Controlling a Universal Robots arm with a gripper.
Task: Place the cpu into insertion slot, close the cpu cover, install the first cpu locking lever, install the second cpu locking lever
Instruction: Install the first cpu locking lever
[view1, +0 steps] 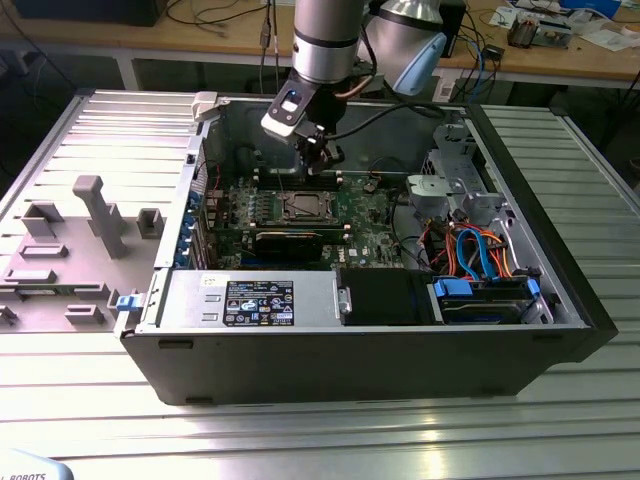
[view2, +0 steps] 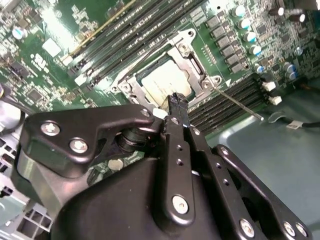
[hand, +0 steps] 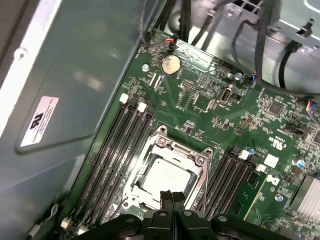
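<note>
Ribbed metal table (view1: 90, 400), open black computer case (view1: 350, 360): black gripper (hand: 172, 195), closed tight and empty, hangs directly over silvery square cpu (hand: 165, 175) in dark insertion slot (hand: 197, 159).

- The cpu (hand: 165, 176): silvery-grey metal top, smooth, with a soft satin sheen.
- The cpu cover (hand: 177, 150): thin bright metal frame, smooth, glinting along its edges.
- Circuit board (hand: 200, 125): green with a lacquered look, glossy, glare patches in both wrist views.
- Memory slots (hand: 120, 145): black plastic, faintly shiny.
- Coin battery (hand: 170, 64): polished metal disc.
- Hand (hand: 171, 195): black, smooth, matt to semi-gloss; bright metal screw heads.
- Case wall (hand: 85, 75): grey sheet metal, dull finish, carrying a white paper-like label (hand: 40, 117).
- Counter (view1: 300, 430): bare ribbed metal, brushed look, reflecting streaks of light.
- Fixture block (view1: 90, 215): matt grey plastic.
- Cables (view1: 480, 250): orange and blue plastic sheathing, smooth.
</note>
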